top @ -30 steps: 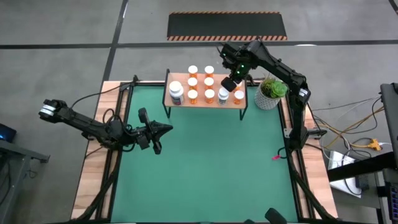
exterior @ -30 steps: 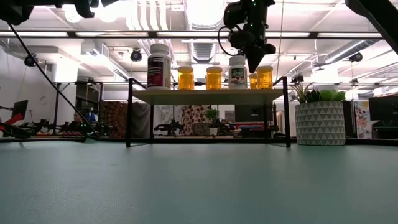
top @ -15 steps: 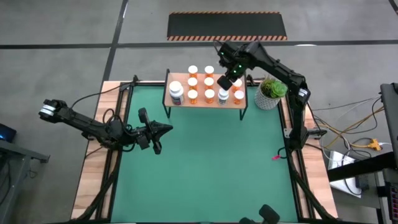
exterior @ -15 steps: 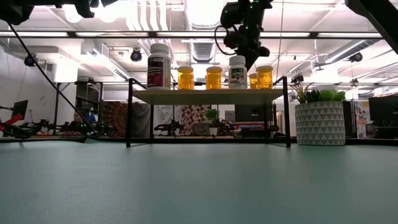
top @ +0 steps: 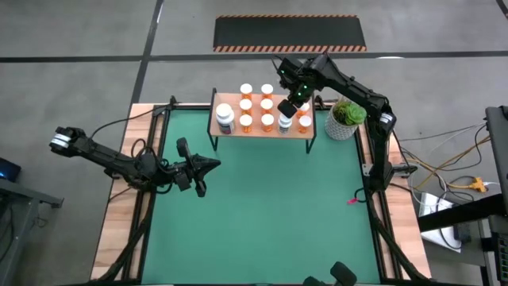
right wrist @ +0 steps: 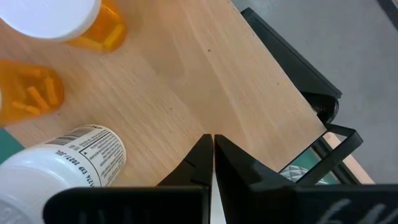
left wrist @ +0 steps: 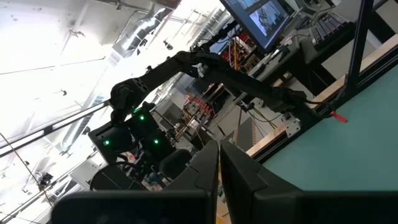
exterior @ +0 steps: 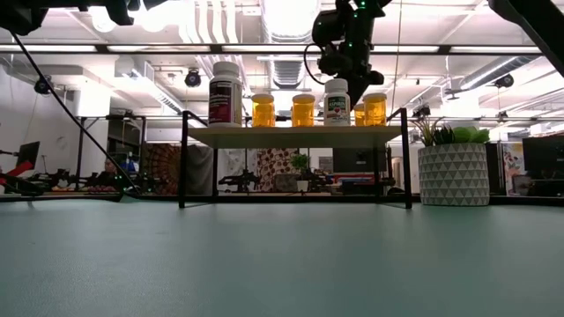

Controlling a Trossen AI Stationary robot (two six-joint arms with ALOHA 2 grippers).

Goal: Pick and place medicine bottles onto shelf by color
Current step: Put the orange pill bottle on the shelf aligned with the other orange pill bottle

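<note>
1. Pressed together and holding nothing, the fingers of my right gripper [right wrist: 212,163] hang over the bare back-right part of the low light-wood shelf on thin black legs [top: 311,133].
2. Just beside them stands a white-labelled bottle with a white cap [right wrist: 59,168]; two orange-bodied, white-capped bottles [right wrist: 74,22] stand a little farther along the board.
3. From above, my right gripper [top: 286,106] sits over the right part of the bottle rows, with the white-labelled bottle [top: 285,123] at the front edge below it.
4. The medicine bottles [top: 256,105] all stand upright on the shelf; the larger white-and-dark bottle [top: 225,117] is at the left end.
5. Level across the table, my right gripper [exterior: 346,48] hangs above the bottle tops [exterior: 302,109], apart from them.
6. Right of the shelf stands a white patterned pot with a green plant [top: 345,117], near my arm.
7. My left gripper [top: 208,166], its fingers [left wrist: 239,177] pressed together and empty, rests over the left part of the green mat [top: 270,214], well apart from the shelf, with open mat ahead.
</note>
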